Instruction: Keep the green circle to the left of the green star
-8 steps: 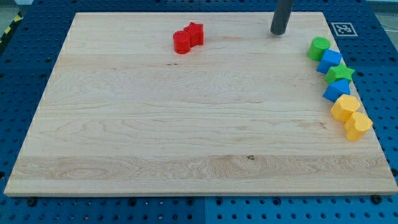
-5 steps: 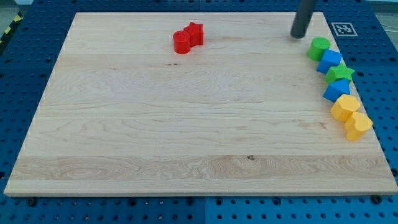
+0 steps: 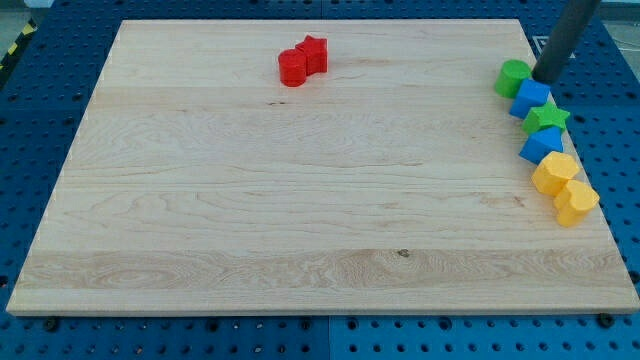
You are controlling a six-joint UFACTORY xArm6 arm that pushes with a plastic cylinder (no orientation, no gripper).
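My tip (image 3: 546,78), a bare dark rod w/ nothing held, is sitting just right of the green circle block (image 3: 513,76). Green star block (image 3: 547,118) is lying below-right, btwn two blue blocks (image 3: 532,98) on the wooden board (image 3: 300,200)

— What is lying under everything?

— A pale wooden board (image 3: 300,200) is filling most of the view, resting on a blue pegboard table (image 3: 40,120).

— Anything at the edges?

— A yellow-black striped tape (image 3: 12,47) is showing at ten o'clock; even light is falling across the wood.
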